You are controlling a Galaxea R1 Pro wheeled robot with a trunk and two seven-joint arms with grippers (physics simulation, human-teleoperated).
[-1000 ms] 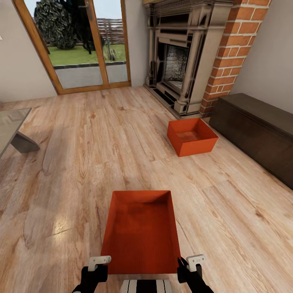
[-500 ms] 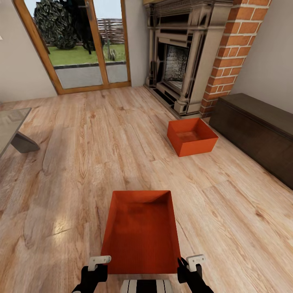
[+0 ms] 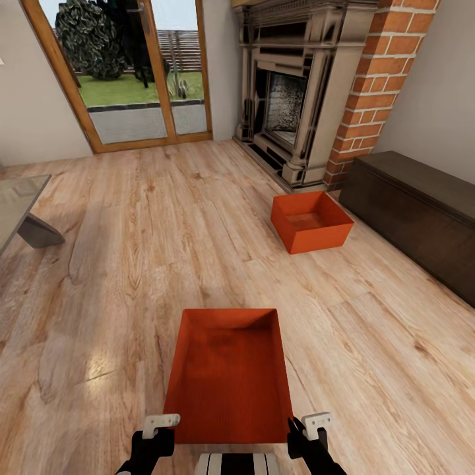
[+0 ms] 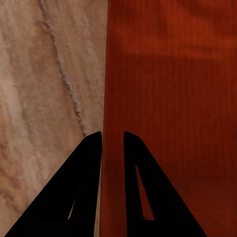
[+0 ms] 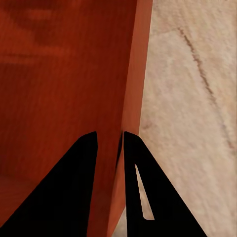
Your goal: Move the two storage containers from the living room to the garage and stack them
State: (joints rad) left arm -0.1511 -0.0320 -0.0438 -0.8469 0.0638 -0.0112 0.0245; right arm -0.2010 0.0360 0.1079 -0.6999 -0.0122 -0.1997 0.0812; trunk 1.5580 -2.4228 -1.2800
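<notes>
One orange-red storage container [image 3: 227,376] sits low in front of me over the light wood planks of the living room. My left gripper [image 3: 160,427] is shut on its left wall, and in the left wrist view the fingers [image 4: 89,163] straddle that thin wall [image 4: 111,74]. On the opposite wall [image 5: 134,74] my right gripper [image 3: 310,425] is shut in the same way. Whether the bin is off the planks, I cannot tell. The second storage container [image 3: 311,221] rests on the planks ahead to the right, beside the fireplace.
A long dark brown bench [image 3: 422,211] lines the right wall. The ornate fireplace [image 3: 290,99] and red brick chimney [image 3: 376,86] stand ahead right, with wood-framed glass doors [image 3: 132,72] ahead left. A low table [image 3: 20,204] juts in at the left edge.
</notes>
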